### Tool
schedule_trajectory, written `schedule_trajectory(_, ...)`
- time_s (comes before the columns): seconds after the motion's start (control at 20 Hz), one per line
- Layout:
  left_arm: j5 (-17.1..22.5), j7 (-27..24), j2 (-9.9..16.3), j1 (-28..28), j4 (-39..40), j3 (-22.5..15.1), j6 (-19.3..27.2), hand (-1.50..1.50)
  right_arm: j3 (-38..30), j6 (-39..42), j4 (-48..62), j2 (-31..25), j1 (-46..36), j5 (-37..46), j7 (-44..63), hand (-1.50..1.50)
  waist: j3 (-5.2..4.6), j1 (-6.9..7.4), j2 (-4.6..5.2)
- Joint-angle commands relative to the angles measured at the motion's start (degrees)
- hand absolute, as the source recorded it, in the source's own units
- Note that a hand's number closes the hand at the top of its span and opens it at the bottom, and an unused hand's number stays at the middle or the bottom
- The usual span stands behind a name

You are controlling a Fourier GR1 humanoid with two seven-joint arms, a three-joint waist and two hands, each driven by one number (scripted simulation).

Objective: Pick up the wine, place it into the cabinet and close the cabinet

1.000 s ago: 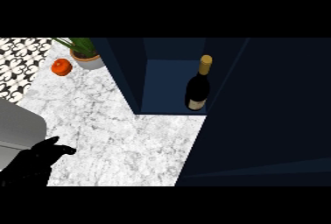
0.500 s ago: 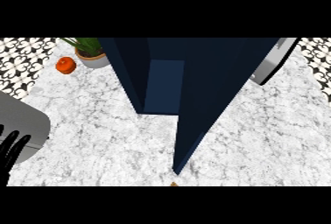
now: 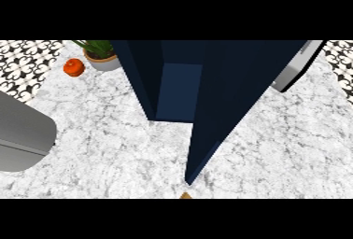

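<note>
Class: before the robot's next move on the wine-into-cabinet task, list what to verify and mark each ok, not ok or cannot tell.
1. Wine in cabinet: cannot tell, no bottle shows.
2. Cabinet door closed: not ok, it stands ajar, with the inside showing.
3. Hands in view: not ok, neither shows.
4. Counter free where the door swings: ok.
5. Plant and orange fruit away from the door: ok.

- No robot hand shows in the head view, neither left nor right.
- No forearm or wrist enters from the lower edge.
- Pose and finger state cannot be told.
</note>
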Motion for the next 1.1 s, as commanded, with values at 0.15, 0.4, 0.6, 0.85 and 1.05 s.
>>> schedule_trajectory(0.15, 0.2, -1.0, 1.8, 2.7, 3.2, 3.4, -6.8, -1.5, -3.8, -8.5, 14.4, 8.6, -15.7, -0.3, 0.5, 1.5, -0.04, 0.47, 0.44)
schedule_trajectory(0.4, -0.2, -1.7, 1.7, 5.2, 4.7, 5.9, -10.3, -1.5, -14.0, -9.0, 28.3, 8.9, -27.7, -5.8, -1.9, 1.5, 0.13, 0.93, 0.79)
schedule_trajectory(0.6, -0.5, -1.6, 1.8, 8.4, 5.7, 8.0, -14.3, -1.5, -20.3, -3.4, 37.6, 9.0, -32.2, -11.4, -7.7, 1.5, 0.23, 0.74, 0.84)
schedule_trajectory(0.85, 1.0, 0.7, 1.8, 9.6, 5.8, 11.6, -15.4, -1.5, -25.6, 3.5, 48.4, 9.0, -39.0, -17.5, -11.2, 1.5, 0.27, -0.01, 0.77)
schedule_trajectory(1.05, -0.5, 1.3, 1.5, 9.5, 7.9, 13.1, -17.3, -1.5, -25.2, 13.6, 54.4, 9.0, -40.8, -26.7, -9.9, 1.5, 0.2, 1.23, 1.02)
